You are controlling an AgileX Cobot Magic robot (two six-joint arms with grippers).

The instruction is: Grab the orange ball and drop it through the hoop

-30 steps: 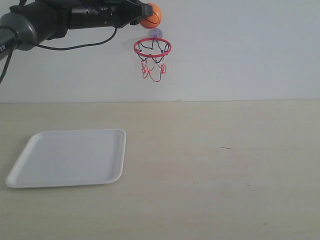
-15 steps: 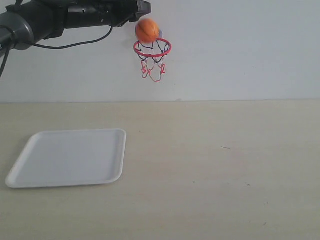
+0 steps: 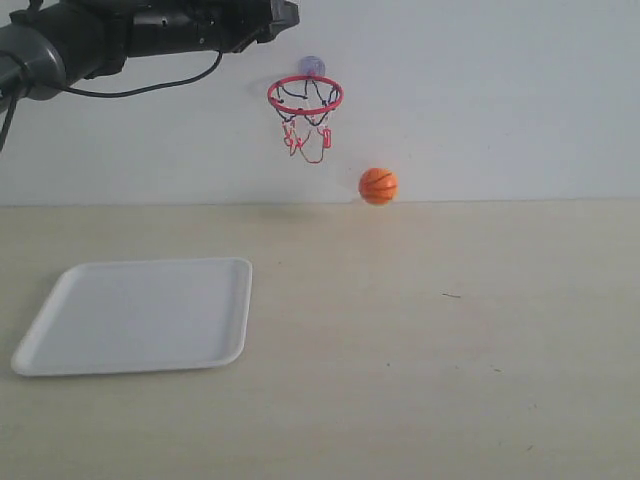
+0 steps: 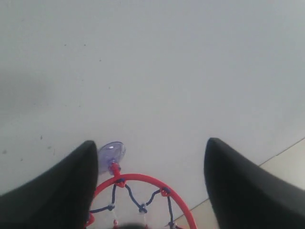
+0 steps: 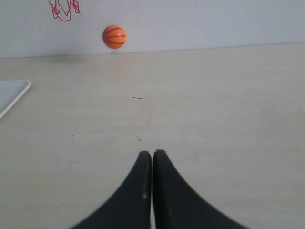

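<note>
The orange ball is in the air below and to the right of the hoop, near the back wall just above the table's far edge. It also shows in the right wrist view as the orange ball, free of any gripper. The hoop's red ring and bluish suction cup lie under my left gripper, which is open and empty, up beside the hoop. My right gripper is shut on nothing, low over the table; it is out of the exterior view.
A white tray lies on the left of the beige table; its corner shows in the right wrist view. The white wall stands right behind the hoop.
The left gripper let go of the ball above the ring. The ball dropped to the ring and has now come down to the right of the hoop.
</note>
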